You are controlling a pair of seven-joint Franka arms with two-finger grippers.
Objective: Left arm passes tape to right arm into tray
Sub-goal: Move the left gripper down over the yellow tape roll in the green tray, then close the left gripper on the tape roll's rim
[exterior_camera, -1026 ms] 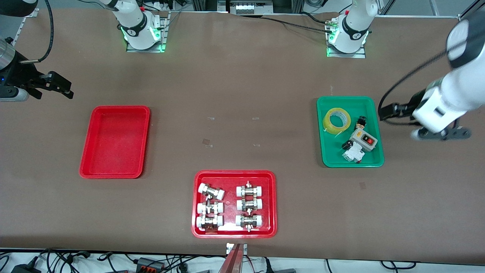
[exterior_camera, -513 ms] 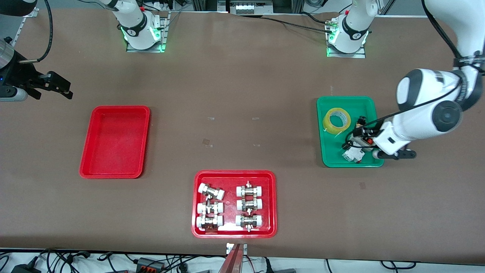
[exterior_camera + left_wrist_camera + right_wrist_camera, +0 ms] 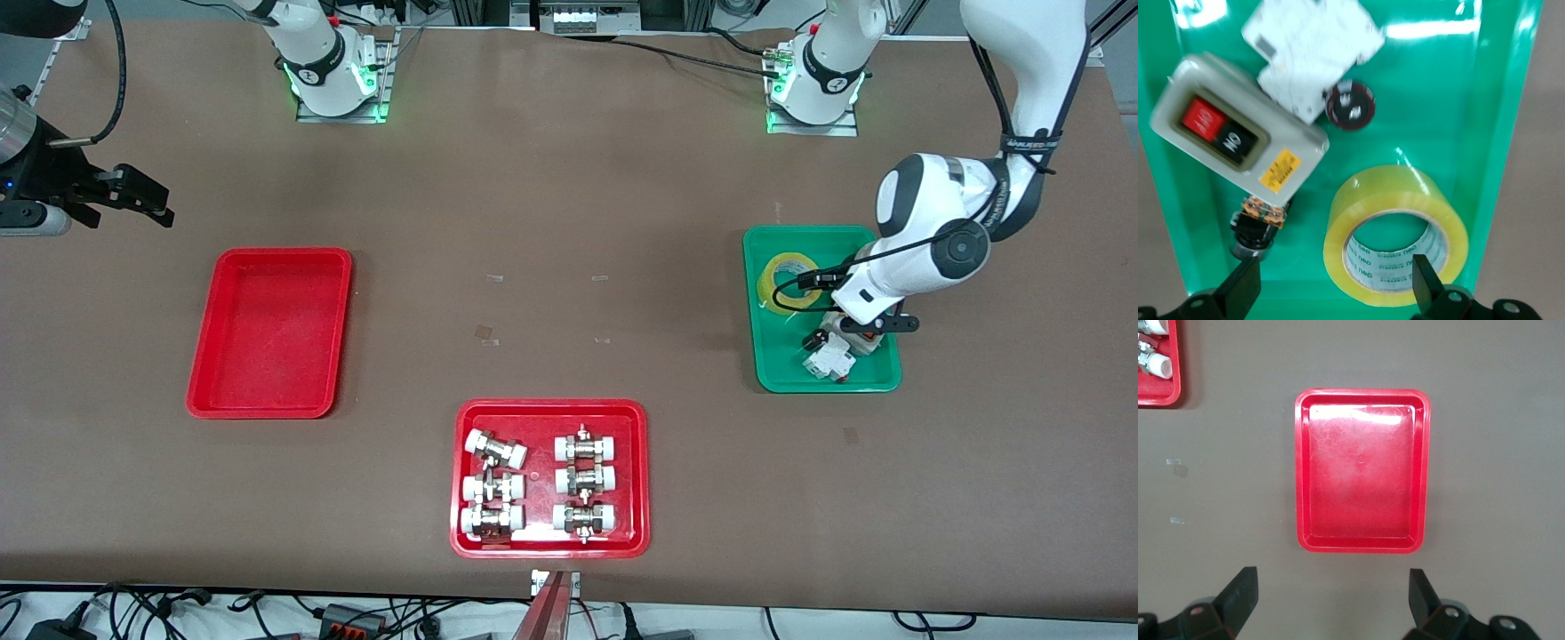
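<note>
1. The plain red rectangular plastic tray (image 3: 269, 332) is sitting bare near the right arm's end of the table; nothing is delivered yet, so the pickup, handover and drop all remain.
2. The white left gripper (image 3: 1331, 287) is hovering over the green plastic tray (image 3: 777, 373), fingers spread wide, gripping nothing.
3. The black right gripper (image 3: 1328, 597) is waiting above the table, fingers wide and empty.
4. The translucent yellow ring-shaped tape roll (image 3: 1395, 234) is lying in the green tray.
5. A grey switch box (image 3: 1237, 132), white breaker (image 3: 1313, 47) and small black knob (image 3: 1350, 105) are crowding close beside it, possibly obstructing a finger.
6. A second red tray of metal fittings (image 3: 549, 478) is lying nearest the front camera.
</note>
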